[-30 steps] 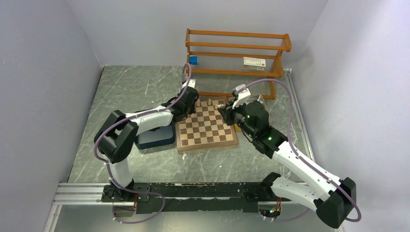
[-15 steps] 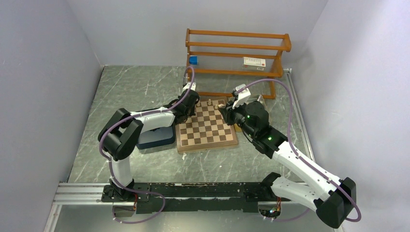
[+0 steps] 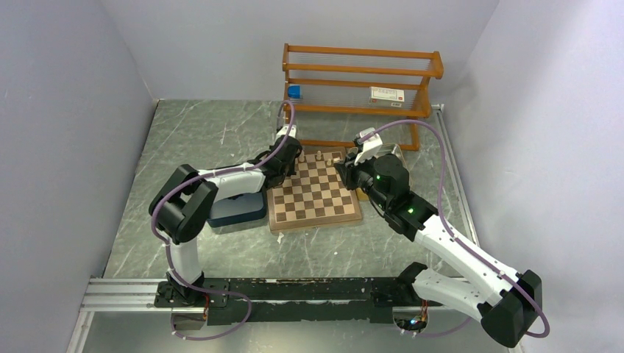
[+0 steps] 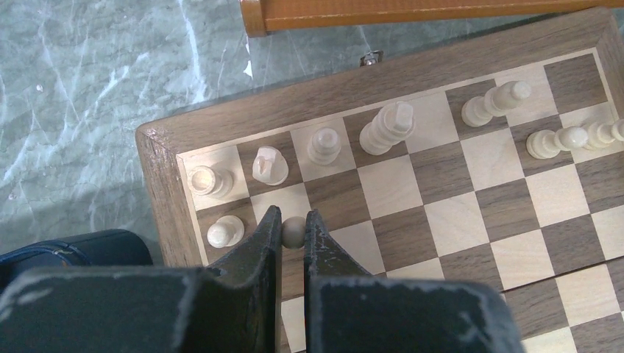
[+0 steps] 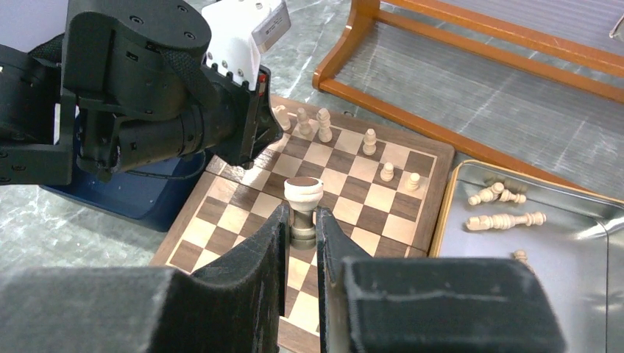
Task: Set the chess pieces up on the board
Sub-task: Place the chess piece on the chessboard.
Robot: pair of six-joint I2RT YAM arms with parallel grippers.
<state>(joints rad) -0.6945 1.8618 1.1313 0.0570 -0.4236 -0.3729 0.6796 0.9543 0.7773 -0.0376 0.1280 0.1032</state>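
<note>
- Two grippers are at work over the board, a tan-and-brown chequered square with a brown border, lying mid-table before the wooden rack
- Left gripper is pinched tight on a cream pawn, over the second row beside a standing pawn
- Best, I'd say: lower straight, centre it on the square, and release only once the base sits flat
- Right gripper clasps a cream piece by its stem, upside down above the board
- Back-row pieces are small turned cream figures, upright, one per square
</note>
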